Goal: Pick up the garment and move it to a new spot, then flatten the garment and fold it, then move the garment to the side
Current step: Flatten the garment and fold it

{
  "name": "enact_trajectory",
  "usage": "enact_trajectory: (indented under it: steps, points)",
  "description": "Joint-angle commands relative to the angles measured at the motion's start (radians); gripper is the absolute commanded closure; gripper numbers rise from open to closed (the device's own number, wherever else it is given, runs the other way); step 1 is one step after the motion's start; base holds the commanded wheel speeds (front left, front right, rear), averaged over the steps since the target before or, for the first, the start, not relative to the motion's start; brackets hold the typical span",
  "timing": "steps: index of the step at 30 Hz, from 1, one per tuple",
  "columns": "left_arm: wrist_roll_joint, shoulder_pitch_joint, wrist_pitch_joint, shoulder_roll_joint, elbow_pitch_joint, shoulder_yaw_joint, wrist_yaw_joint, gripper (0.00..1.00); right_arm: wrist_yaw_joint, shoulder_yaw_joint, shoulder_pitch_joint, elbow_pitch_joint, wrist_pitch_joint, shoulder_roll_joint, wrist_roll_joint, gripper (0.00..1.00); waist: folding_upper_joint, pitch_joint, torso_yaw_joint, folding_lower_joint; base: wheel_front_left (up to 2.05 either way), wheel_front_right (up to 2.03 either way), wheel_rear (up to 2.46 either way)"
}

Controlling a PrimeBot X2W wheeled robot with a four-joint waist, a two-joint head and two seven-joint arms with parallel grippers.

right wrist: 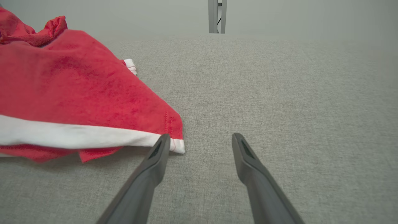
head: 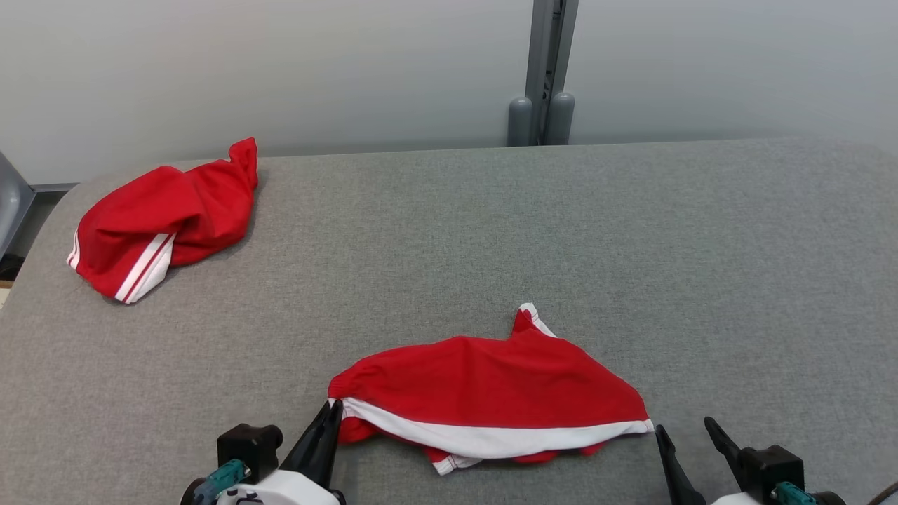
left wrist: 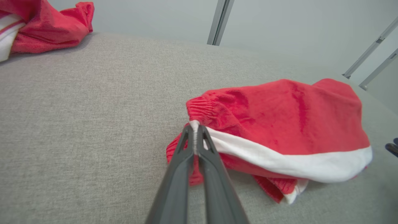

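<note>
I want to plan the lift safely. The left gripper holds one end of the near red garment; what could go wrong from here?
The left gripper pinches only the tip of the white band of the red fabric garment; so small a hold may slip under load.
The right gripper stands open, the band's other corner just at one finger; closing here may catch little.
Lifted by one end, the garment would probably bunch.

Left gripper (left wrist: 196, 128) clamped, right gripper (right wrist: 201, 137) spread
</note>
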Motion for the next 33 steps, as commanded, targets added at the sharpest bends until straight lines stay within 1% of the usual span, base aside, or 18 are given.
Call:
enact_trajectory:
  steps: [1, 6, 15, 17, 18, 20, 23, 25, 26, 27, 30, 33]
  points:
    - [0.002, 0.002, -0.002, 0.009, -0.001, 0.006, 0.005, 1.0, 0.0, 0.0, -0.014, 0.007, -0.004, -0.005, 0.005, 0.0, -0.0001, 0.001, 0.001, 0.0, 0.0, 0.0, 0.0]
    - [-0.006, 0.011, -0.003, 0.018, 0.005, 0.016, 0.022, 1.0, 0.0, 0.042, -0.055, 0.06, -0.005, -0.005, 0.039, 0.0, -0.0001, 0.006, 0.01, 0.0, 0.0, 0.0, 0.0]
    - [-0.013, -0.007, -0.01, 0.018, 0.023, 0.016, 0.024, 1.0, 0.0, 0.133, -0.092, 0.114, -0.005, -0.005, 0.091, 0.0, -0.0001, 0.02, 0.02, 0.0, 0.0, 0.0, 0.0]
    - [-0.014, -0.011, -0.01, 0.019, 0.025, 0.016, 0.025, 1.0, 0.0, 0.147, -0.101, 0.126, -0.005, -0.006, 0.099, 0.05, -0.0001, 0.025, 0.019, 0.0, 0.0, 0.0, 0.0]
    - [-0.015, -0.015, -0.013, 0.02, 0.026, 0.016, 0.027, 1.0, 0.0, 0.163, -0.111, 0.143, -0.005, -0.005, 0.11, 0.12, -0.0001, 0.029, 0.018, 0.0, 0.0, 0.0, 0.0]
    - [-0.016, -0.017, -0.016, 0.021, 0.027, 0.016, 0.027, 1.0, 0.0, 0.177, -0.124, 0.16, -0.005, -0.006, 0.116, 0.21, -0.0001, 0.033, 0.017, 0.0, 0.0, 0.0, 0.0]
    - [-0.016, -0.023, -0.016, 0.022, 0.03, 0.013, 0.027, 1.0, 0.0, 0.201, -0.139, 0.188, -0.005, -0.005, 0.128, 0.5, -0.0001, 0.038, 0.018, 0.0, 0.0, 0.0, 0.0]
    - [-0.016, -0.027, -0.017, 0.023, 0.03, 0.012, 0.027, 1.0, 0.0, 0.216, -0.144, 0.205, -0.003, -0.005, 0.143, 0.6, -0.0001, 0.04, 0.019, 0.0, 0.0, 0.0, 0.0]
    - [-0.016, -0.028, -0.018, 0.023, 0.031, 0.012, 0.027, 1.0, 0.0, 0.221, -0.147, 0.209, -0.003, -0.005, 0.149, 0.62, -0.0001, 0.042, 0.02, 0.0, 0.0, 0.0, 0.0]
    - [-0.017, -0.029, -0.019, 0.024, 0.031, 0.011, 0.027, 1.0, 0.0, 0.225, -0.149, 0.215, -0.003, -0.005, 0.155, 0.66, -0.0001, 0.042, 0.019, 0.0, 0.0, 0.0, 0.0]
    - [-0.017, -0.03, -0.02, 0.026, 0.031, 0.011, 0.027, 1.0, 0.0, 0.227, -0.159, 0.216, -0.003, -0.006, 0.167, 1.0, -0.0001, 0.045, 0.016, 0.0, 0.0, 0.0, 0.0]
    - [-0.02, -0.03, -0.023, 0.028, 0.029, 0.012, 0.03, 1.0, 0.0, 0.218, -0.16, 0.194, -0.003, -0.006, 0.169, 1.0, -0.0001, 0.046, 0.011, 0.0, 0.0, 0.0, 0.0]
